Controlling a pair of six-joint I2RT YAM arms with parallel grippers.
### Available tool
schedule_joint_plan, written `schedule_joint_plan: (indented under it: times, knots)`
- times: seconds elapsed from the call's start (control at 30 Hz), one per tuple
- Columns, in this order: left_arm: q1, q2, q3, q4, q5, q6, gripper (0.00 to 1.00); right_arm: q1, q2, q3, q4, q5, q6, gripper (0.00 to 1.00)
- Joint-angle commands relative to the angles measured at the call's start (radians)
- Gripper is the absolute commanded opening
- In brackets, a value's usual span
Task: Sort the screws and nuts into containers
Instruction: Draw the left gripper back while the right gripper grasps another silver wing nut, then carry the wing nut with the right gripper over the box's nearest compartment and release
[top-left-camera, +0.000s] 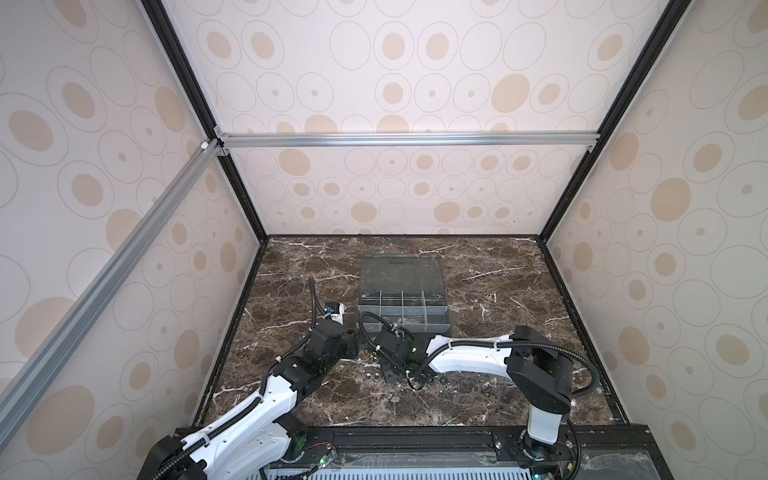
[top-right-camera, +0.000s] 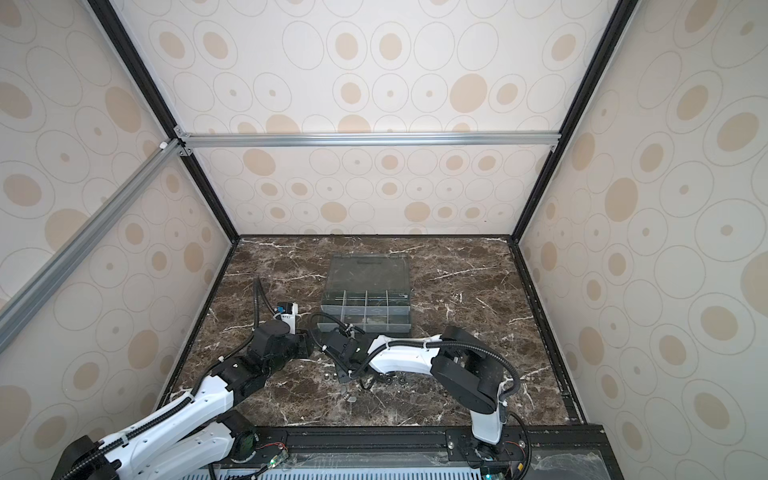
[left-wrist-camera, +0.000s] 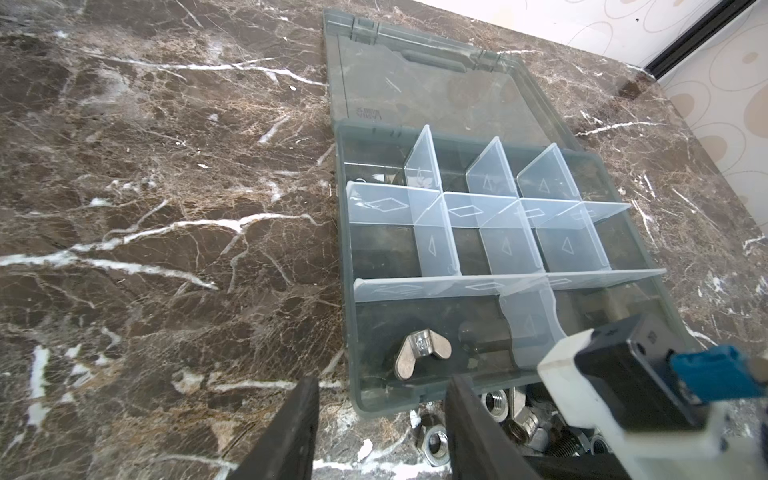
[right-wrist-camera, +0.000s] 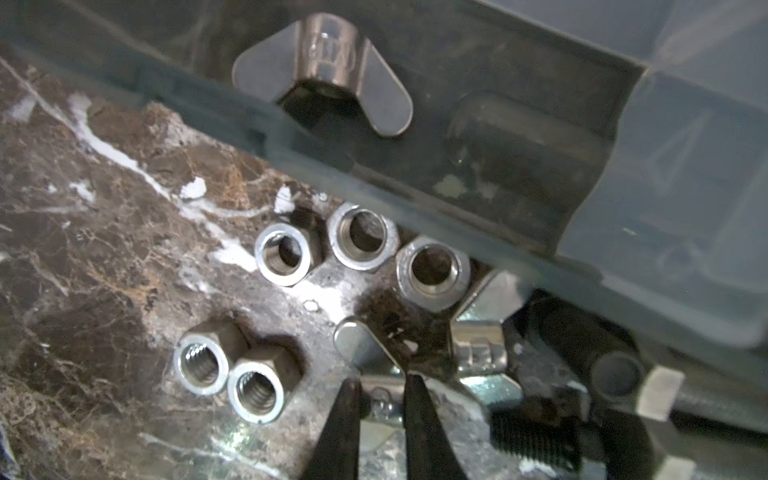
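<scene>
Black right fingers (right-wrist-camera: 419, 428), tilted low beside the box (right-wrist-camera: 415, 187), pinch a wing nut (right-wrist-camera: 357, 345); left fingers (left-wrist-camera: 286, 432) hover spread.

1. Walls: cream panels printed with tan ovals and thin grey rings (top-left-camera: 415, 54) close the cell at 9, 12 and 3 o'clock.
2. Frame: black metal corner posts (top-left-camera: 245, 199) rise at 11 and 1 o'clock. A silver aluminium crossbar (top-left-camera: 407, 139) spans the 12 o'clock wall; a second silver bar (top-left-camera: 104, 282) slants across the 9 o'clock wall.
3. Floor: dark brown marble-patterned tabletop with white veins (top-left-camera: 498, 266).
4. A black slotted rail (top-left-camera: 415, 440) edges it at 6 o'clock.
5. Light: even, diffuse; shadows soft.
</scene>
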Motion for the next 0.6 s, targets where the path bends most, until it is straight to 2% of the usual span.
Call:
schedule_joint_plan:
  times: [0.0, 0.33, 0.57]
  knots:
    - [0.008, -0.012, -0.001, 0.016, -0.003, -0.015, 0.50, 0.008, -0.042, -0.009, -0.020, 0.013, 0.006, 0.19]
    - [0.007, -0.033, -0.010, 0.004, 0.000, -0.032, 0.50, 0.010, -0.153, 0.013, -0.047, 0.091, -0.072, 0.18]
    - [0.008, -0.035, -0.028, 0.015, 0.003, -0.049, 0.50, -0.020, -0.132, 0.102, -0.081, 0.142, -0.182, 0.18]
